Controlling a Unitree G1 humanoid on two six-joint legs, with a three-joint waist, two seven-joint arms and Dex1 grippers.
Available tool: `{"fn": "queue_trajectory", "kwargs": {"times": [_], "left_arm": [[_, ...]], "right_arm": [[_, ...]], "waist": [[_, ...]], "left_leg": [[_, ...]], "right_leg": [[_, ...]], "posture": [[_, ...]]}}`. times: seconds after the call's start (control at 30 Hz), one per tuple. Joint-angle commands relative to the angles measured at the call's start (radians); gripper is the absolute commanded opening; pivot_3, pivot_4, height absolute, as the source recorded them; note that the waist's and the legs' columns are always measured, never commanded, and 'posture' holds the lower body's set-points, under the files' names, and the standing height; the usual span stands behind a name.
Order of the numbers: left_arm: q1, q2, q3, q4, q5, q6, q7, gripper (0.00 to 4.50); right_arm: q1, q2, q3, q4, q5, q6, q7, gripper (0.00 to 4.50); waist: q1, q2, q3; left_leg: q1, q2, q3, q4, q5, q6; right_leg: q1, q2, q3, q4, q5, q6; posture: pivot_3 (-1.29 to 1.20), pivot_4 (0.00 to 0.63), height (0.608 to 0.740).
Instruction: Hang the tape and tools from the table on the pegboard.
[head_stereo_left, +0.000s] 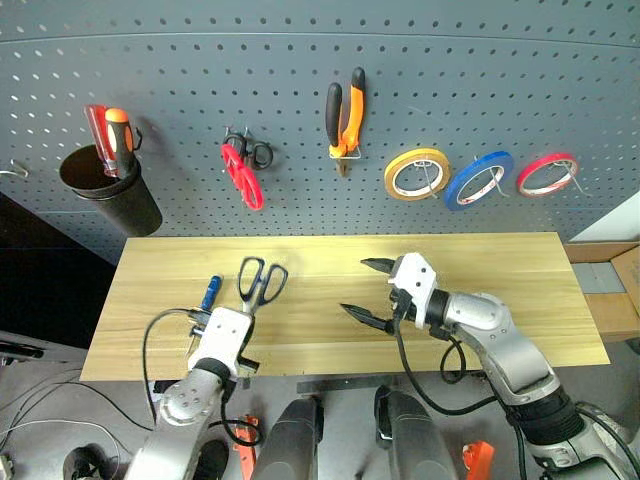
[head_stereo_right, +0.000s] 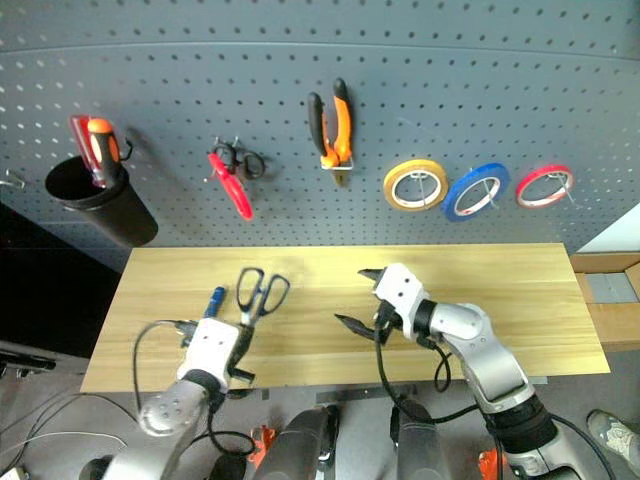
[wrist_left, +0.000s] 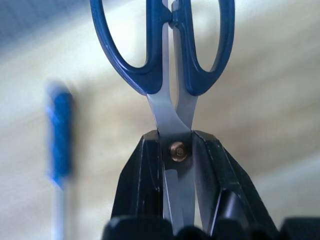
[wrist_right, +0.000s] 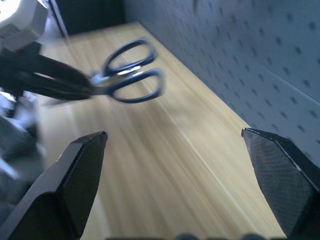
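Left gripper (wrist_left: 177, 150) is clamped on the blue-handled scissors (head_stereo_left: 261, 283) at the pivot, blades back between the fingers, handle loops leading. The scissors' long axis runs toward 12 o'clock, straight at the pegboard (head_stereo_left: 300, 80). The blue-handled screwdriver (head_stereo_left: 211, 292) lies on the table (head_stereo_left: 480, 270) just beside, at 9 o'clock of the scissors. Right gripper (head_stereo_left: 372, 290) stands fully spread and empty, well apart at 3 o'clock. Blue tape (head_stereo_left: 478, 179) and pliers (head_stereo_left: 346, 120) already hang. Judgement: left arm carries forward to a free hook.
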Motion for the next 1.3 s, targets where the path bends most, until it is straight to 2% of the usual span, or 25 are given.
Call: {"fn": "queue_trajectory", "kwargs": {"times": [0.03, 0.17, 0.3, 0.6, 0.87, 1.3], "left_arm": [[-0.002, -0.004, 0.009, -0.063, -0.018, -0.181, -0.045, 0.55], [-0.009, 0.002, 0.016, -0.074, 0.007, -0.271, -0.059, 0.55], [-0.055, -0.004, 0.037, -0.088, 0.009, -0.293, -0.050, 0.55], [-0.177, 0.041, 0.163, -0.177, -0.020, -0.164, -0.057, 0.55], [-0.159, 0.004, 0.170, -0.202, -0.029, -0.087, -0.037, 0.55], [-0.214, -0.012, 0.170, -0.126, -0.045, -0.079, -0.062, 0.55]], "right_arm": [[-0.089, 0.031, -0.080, -0.112, 0.147, 0.068, 0.005, 4.50], [-0.187, 0.040, -0.132, -0.144, 0.243, 0.140, -0.020, 4.50], [-0.208, 0.034, -0.131, -0.134, 0.252, 0.148, -0.025, 4.50], [-0.198, 0.015, -0.097, -0.105, 0.221, 0.116, -0.001, 4.50], [-0.201, 0.023, -0.087, -0.085, 0.204, 0.099, 0.007, 4.50], [-0.195, 0.011, -0.070, -0.096, 0.181, 0.097, -0.002, 4.50]], "waist": [[0.002, 0.000, 0.000], [0.001, 0.000, 0.000], [0.001, 0.000, 0.000], [0.000, 0.000, 0.000], [0.002, 0.000, 0.000], [0.003, 0.000, 0.000]], "left_leg": [[0.000, 0.000, 0.000, 0.000, 0.000, 0.000], [0.000, 0.000, -0.001, 0.000, -0.001, 0.002], [0.000, 0.000, 0.000, -0.001, 0.000, 0.000], [0.000, 0.000, -0.001, 0.000, 0.000, 0.000], [0.000, 0.000, 0.000, 0.000, 0.000, 0.000], [0.000, 0.000, -0.001, 0.000, 0.000, 0.000]], "right_leg": [[0.000, 0.000, 0.000, 0.000, 0.000, 0.000], [0.000, 0.000, -0.001, 0.000, 0.000, 0.000], [0.000, 0.000, -0.002, 0.000, 0.000, 0.000], [-0.001, 0.001, -0.002, 0.002, 0.000, 0.000], [-0.001, 0.001, -0.002, 0.001, 0.000, 0.000], [-0.001, 0.001, -0.002, 0.002, 0.000, 0.000]], "posture": [[0.03, 0.295, 0.740], [0.03, 0.292, 0.740], [0.03, 0.289, 0.740], [0.05, 0.289, 0.740], [0.06, 0.289, 0.740], [0.05, 0.291, 0.740]]}}
